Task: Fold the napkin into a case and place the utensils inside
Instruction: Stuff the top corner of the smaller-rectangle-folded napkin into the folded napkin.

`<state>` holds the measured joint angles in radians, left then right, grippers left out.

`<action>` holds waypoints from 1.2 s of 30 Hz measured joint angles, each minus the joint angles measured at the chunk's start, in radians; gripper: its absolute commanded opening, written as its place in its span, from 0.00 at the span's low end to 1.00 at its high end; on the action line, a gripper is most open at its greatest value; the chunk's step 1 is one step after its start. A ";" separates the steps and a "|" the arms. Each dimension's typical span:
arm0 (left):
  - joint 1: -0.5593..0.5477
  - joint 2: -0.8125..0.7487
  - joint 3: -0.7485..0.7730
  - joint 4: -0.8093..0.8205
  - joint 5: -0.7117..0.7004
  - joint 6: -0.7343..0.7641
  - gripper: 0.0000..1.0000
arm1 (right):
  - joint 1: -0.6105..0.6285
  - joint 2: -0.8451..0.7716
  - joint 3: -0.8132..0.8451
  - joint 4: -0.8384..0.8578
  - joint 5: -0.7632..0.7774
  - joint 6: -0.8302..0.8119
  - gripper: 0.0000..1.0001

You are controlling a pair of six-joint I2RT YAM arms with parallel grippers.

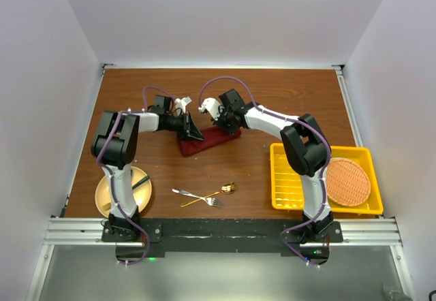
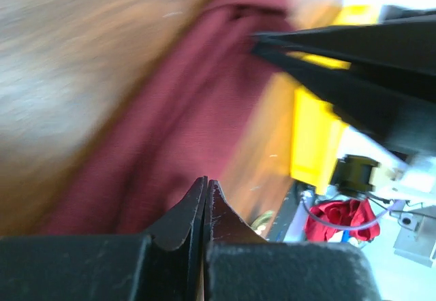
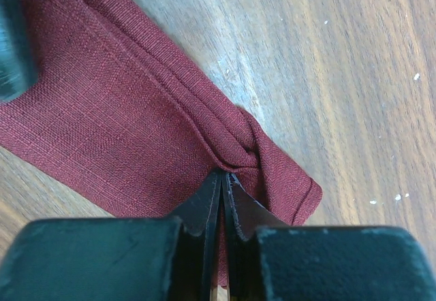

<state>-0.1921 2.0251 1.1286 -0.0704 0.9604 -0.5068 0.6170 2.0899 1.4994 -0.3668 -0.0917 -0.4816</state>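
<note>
Top cam only: fork [image 1: 187,193] + spoon [image 1: 229,188] crossed nr near edge of table [image 1: 136,90], napkin [image 1: 208,141] strip mid-table. R wrist: right gripper [image 3: 221,178] pinched on napkin fold. L wrist: left gripper [image 2: 206,182] closed at cloth, grip unclear.

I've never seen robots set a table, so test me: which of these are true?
1. The fork and gold spoon are tucked inside the red napkin. False: they lie crossed on the bare table, nearer the arms' bases.
2. The orange woven mat lies in the yellow tray. True.
3. Both claws are wide open. False: the left claw is shut, and the right claw is shut on a fold of the napkin.
4. The napkin is folded into a narrow strip. True.
</note>
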 measured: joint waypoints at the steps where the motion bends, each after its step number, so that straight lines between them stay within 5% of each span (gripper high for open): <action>1: 0.000 0.028 0.010 -0.023 -0.016 0.019 0.00 | 0.000 0.000 0.000 0.000 0.000 0.003 0.08; 11: 0.011 0.097 0.075 -0.126 0.005 0.094 0.00 | -0.026 0.001 0.109 -0.171 -0.106 0.071 0.31; 19: 0.011 0.099 0.089 -0.156 0.005 0.134 0.00 | -0.199 0.005 0.359 -0.309 -0.403 0.256 0.23; 36: 0.012 0.102 0.098 -0.173 0.016 0.182 0.00 | -0.266 0.208 0.242 -0.270 -0.621 0.574 0.18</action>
<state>-0.1799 2.1273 1.2263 -0.2436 0.9764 -0.3248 0.3508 2.2982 1.7416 -0.6373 -0.7124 0.0921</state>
